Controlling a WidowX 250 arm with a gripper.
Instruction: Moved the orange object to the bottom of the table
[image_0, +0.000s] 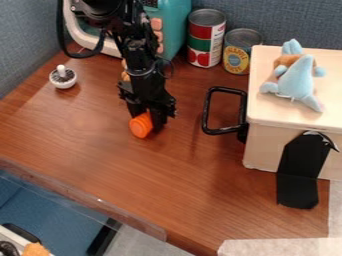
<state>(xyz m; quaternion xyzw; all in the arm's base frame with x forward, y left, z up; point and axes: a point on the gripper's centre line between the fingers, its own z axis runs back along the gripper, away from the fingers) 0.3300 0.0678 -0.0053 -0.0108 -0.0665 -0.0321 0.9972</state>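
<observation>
Clamping the orange object (141, 126) between them, the black fingers (158, 119) point downward.

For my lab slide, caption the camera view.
The gripper holds an orange object over a brown wooden table.

Blue-gray walls (287, 20) — behind and at left — border a brown wood-grained table (194, 195).

The brown wooden table (194, 185) carries a teal toy microwave (175, 25), a tall can (206, 40) and a shorter can (237, 57) along its far edge. A small white knob (63, 80) sits near the left edge, a pale box (263, 147) at the right.
</observation>
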